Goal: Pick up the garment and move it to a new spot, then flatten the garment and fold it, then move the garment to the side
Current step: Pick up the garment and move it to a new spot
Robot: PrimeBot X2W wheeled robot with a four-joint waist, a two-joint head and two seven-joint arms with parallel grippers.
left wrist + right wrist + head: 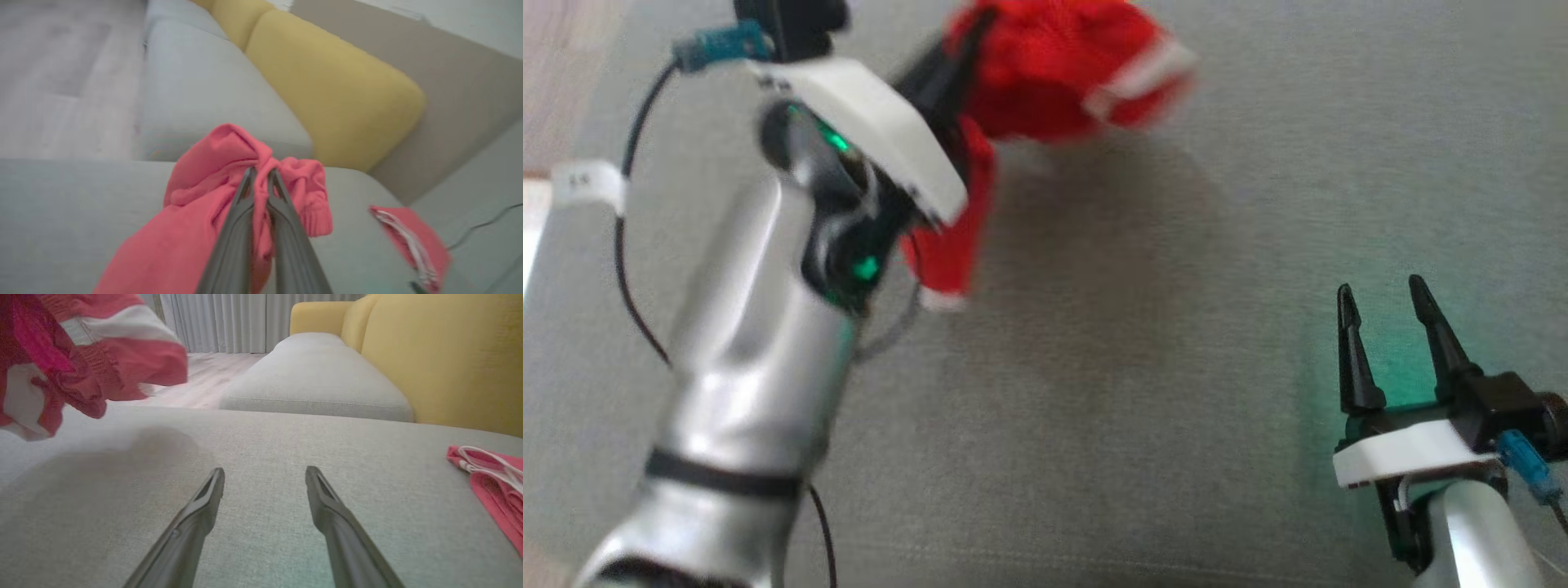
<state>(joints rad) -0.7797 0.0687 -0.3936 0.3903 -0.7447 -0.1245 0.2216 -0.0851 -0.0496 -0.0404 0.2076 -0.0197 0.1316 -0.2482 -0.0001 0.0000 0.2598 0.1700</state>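
1. I am working over the grey sofa seat (1176, 367). It is taking up nearly everything ahead of me, and a shadow is falling on it under the load.
2. A yellow back cushion (335, 90) is running along the seat's far edge.
3. The red garment (1054, 73), with white bands, is hanging bunched above the far left of the seat. I judge it is off the fabric, so the move to a new spot is under way.
4. A second red piece (494, 486) with white trim is lying flat on the seat, well apart from the load. I cannot tell what it is.
5. The left gripper (260, 175) is pinching a small knot of cloth, its fingers nearly together. The right gripper (1382, 287) is standing wide and empty, low over the near right of the seat.
6. The risk is coming from that thin pinch. Most of the weight is hanging below it, so a quick swing could be pulling the cloth out. Setting it down still bunched would be making the flattening harder. Drifting right could be landing it on the second red piece.
7. The left wrist view is showing me the pinch itself, which the wrist is hiding in the head view. The right wrist view is showing me the gap under the garment.
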